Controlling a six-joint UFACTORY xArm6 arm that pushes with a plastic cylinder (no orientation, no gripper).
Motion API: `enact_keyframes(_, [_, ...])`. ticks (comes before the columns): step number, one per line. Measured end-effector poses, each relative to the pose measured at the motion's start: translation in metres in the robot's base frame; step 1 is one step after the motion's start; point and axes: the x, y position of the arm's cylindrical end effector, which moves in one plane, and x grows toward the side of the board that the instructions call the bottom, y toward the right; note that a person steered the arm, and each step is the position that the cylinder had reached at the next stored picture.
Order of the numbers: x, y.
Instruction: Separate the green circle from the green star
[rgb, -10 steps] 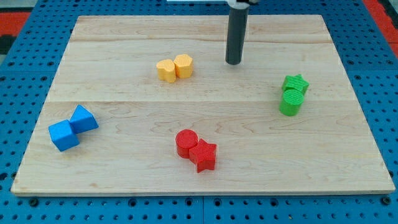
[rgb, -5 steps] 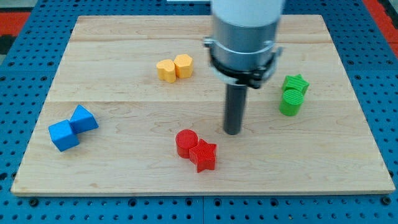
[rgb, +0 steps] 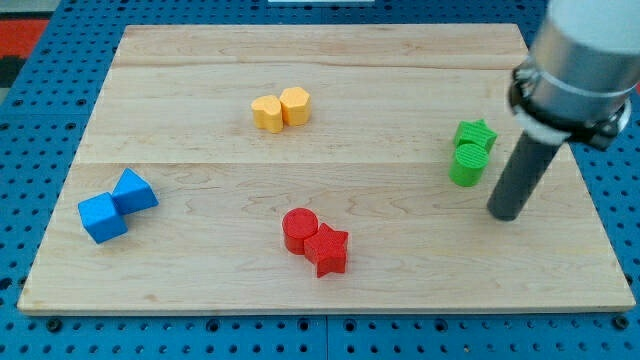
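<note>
The green circle (rgb: 466, 165) stands on the wooden board (rgb: 200, 260) at the view's right, touching the green star (rgb: 475, 134), which sits just above it. My tip (rgb: 505, 213) rests on the board a little below and to the right of the green circle, not touching it. The rod slants up to the right into the arm's grey body at the view's top right.
A red circle (rgb: 299, 229) and red star (rgb: 328, 250) touch at the bottom middle. Two yellow blocks (rgb: 281, 108) touch at the upper middle. Two blue blocks (rgb: 117, 205) touch at the left. A blue pegboard surrounds the board.
My tip has moved from the board's upper middle down to near the red blocks, then right, to just below-right of the green circle. No block has moved.
</note>
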Motion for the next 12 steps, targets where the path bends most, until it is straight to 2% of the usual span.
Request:
enact_keyframes(3, [-0.061,-0.007])
enact_keyframes(5, [-0.077,-0.069])
enact_keyframes(6, [-0.089,-0.049])
enact_keyframes(7, [-0.119,-0.047])
enact_keyframes(8, [-0.132,-0.067])
enact_keyframes(9, [-0.094,-0.035])
enact_keyframes(10, [-0.036,-0.042])
enact_keyframes(12, [-0.023,-0.135])
